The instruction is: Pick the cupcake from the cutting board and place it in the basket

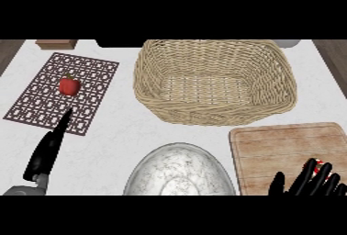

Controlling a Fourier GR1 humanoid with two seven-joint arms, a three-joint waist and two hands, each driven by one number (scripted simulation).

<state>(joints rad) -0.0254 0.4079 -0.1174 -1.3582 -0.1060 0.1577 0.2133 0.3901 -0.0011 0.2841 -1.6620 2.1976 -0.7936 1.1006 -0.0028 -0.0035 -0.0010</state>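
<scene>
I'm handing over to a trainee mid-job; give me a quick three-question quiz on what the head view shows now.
1. True or false: the basket already holds the cupcake.
2. Which thing lies on the patterned mat? A) a red pepper B) a lemon C) a spoon
3. Over which thing is the right hand?

Key
1. False: only the woven bottom shows inside the basket.
2. A.
3. The cutting board, at its near right corner, with its fingers stretched out over something red and white that it mostly hides. The left hand is at the lower left, beside the metal bowl.
</scene>
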